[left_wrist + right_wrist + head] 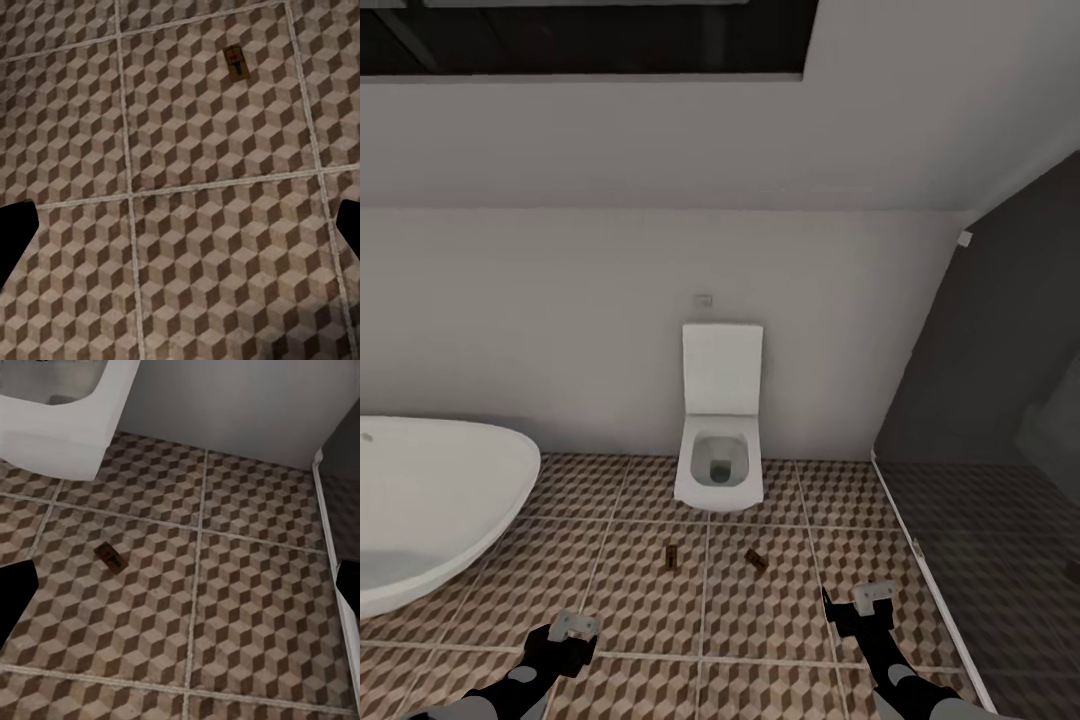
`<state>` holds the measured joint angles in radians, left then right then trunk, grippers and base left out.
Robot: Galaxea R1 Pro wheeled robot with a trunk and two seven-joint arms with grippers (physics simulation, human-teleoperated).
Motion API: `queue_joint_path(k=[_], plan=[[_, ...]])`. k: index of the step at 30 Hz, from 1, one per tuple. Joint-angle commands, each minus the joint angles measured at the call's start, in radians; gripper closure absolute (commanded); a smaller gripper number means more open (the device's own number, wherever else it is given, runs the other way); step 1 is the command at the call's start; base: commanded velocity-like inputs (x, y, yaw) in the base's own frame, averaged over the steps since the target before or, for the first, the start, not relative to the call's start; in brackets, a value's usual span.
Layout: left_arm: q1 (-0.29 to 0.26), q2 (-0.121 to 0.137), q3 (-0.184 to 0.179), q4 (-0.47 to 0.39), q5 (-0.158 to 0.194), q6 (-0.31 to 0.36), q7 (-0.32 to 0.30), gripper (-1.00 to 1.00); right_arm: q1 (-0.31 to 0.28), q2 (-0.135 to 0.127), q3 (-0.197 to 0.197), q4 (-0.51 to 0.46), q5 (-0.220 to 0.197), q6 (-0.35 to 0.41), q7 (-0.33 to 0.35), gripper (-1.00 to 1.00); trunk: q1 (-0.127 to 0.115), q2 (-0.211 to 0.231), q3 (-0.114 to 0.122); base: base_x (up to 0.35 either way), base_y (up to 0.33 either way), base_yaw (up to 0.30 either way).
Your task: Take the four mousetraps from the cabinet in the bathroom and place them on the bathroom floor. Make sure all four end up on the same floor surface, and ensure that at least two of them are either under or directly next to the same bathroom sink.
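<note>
Patterned bathroom floor [640, 590], large square tiles printed with brown, beige and grey cubes between pale grout lines, runs from the robot to a plain white back wall. A white square toilet [720, 425] stands against that wall, a white oval bathtub [430, 510] fills the left, and a dark glass shower screen [1000, 420] closes the right.

Two small flat brown wooden mousetraps lie on the tiles in front of the toilet, apart from each other: the left mousetrap [672, 557] and the right mousetrap [756, 560], slightly turned. Each is a thin rectangular board with a dark wire part; finer detail is too small to read. They rest flat, presumably released there, but a toilet is no sink, so the under-or-beside-a-sink condition looks unmet from this spot.

The left end effector [573, 628] and right end effector [873, 598] hover low over the near tiles, both spread apart and carrying nothing, fingertips dark at the wrist views' edges.
</note>
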<state>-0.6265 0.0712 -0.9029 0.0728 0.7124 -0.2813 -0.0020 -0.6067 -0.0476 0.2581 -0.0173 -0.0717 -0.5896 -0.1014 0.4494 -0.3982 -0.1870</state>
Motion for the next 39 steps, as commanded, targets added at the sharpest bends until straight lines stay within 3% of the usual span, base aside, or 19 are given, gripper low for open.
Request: queue_joint_path(k=[1,39], plan=[[-0.001,-0.001,-0.007,0.002,0.003,-0.004,0.0,-1.0,0.0,0.0,0.009,0.001,-0.007,-0.003,-0.003,-1.0,0.001,-0.002,0.0,0.0,0.0,0.0],[-0.001,-0.001,-0.007,0.002,0.003,-0.004,0.0,-1.0,0.002,0.001,0.009,0.001,-0.007,-0.003,-0.003,-1.0,0.001,-0.002,0.061,0.0,0.0,0.0]])
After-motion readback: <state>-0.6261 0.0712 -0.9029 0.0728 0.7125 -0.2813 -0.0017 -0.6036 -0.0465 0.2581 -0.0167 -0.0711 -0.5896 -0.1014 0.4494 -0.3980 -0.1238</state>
